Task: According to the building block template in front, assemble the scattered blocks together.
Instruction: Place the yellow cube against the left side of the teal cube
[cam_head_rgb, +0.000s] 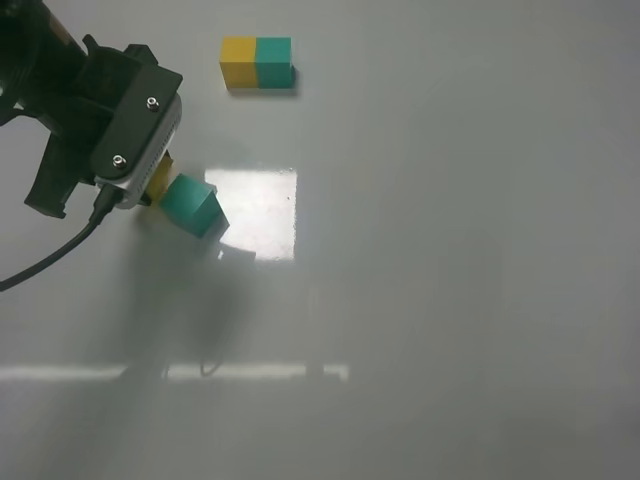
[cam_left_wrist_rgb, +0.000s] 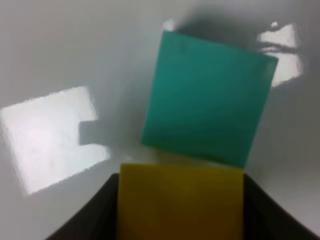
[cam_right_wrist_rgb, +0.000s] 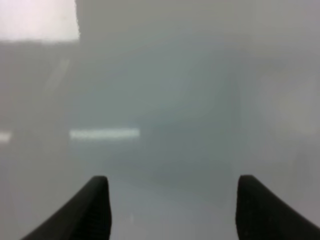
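Step (judged): joining the two scattered blocks; the pair is not yet squared up.
Left pincer (cam_left_wrist_rgb: 181, 207): clenched on the yellow cube (cam_head_rgb: 160, 176), dark fingers on either side of it in the left wrist view.
Right pincer (cam_right_wrist_rgb: 172, 200): released, fingers wide apart, only bare table (cam_head_rgb: 450, 300) beneath it; not seen in the exterior high view.
Teal cube (cam_head_rgb: 192, 205): loose on the table, directly ahead of the held yellow cube, on the side away from the left pincer. A pale sliver shows between the facing sides, so I cannot tell whether they touch.
Key relation: the teal cube is turned a little relative to the yellow one, so the mating faces are not parallel. The pair's axis runs diagonally across the table's left half.
Template (cam_head_rgb: 257, 62): near the table edge at the top of the exterior high view, left of middle. Its long axis runs along that edge, yellow toward the left corner and teal beside it.
Order: matches the template, yellow then teal.
Nearer arm: left; it is already on the work.
Next move (judged): push straight ahead while squaring the faces.
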